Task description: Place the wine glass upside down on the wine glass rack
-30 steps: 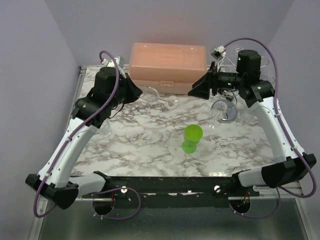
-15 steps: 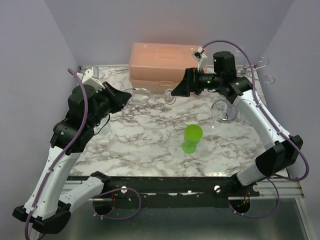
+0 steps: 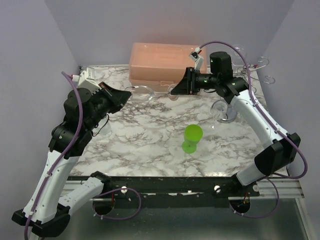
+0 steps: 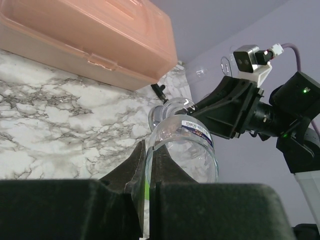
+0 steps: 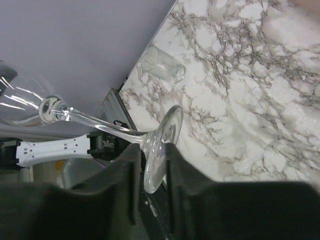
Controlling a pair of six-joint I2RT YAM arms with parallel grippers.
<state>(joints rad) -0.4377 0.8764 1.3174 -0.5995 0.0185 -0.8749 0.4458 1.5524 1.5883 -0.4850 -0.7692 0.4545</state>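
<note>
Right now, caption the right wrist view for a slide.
Right pincer closes on a clear stemmed wine glass by its round foot, held sideways over the grey-veined white marble tabletop.

White-grey marbled counter (image 3: 145, 147); salmon-pink box (image 3: 165, 61) upper centre; bright green cup (image 3: 192, 138) centre; clear wine glass (image 3: 142, 93).

Left arm (image 3: 57, 165): white shells on long links, black housings at joints, black block at base. Right arm (image 3: 260, 117): same white-and-black build. Thin purple cable (image 3: 218, 42) loops along each arm, with more loops by bases. Green status light (image 4: 305, 90) on right arm's black wrist housing. Grey camera cube (image 4: 252, 60) on white bracket above right wrist. Left hand (image 4: 149, 150), right hand (image 5: 150, 155): matte black, flat-sided fingers.
</note>
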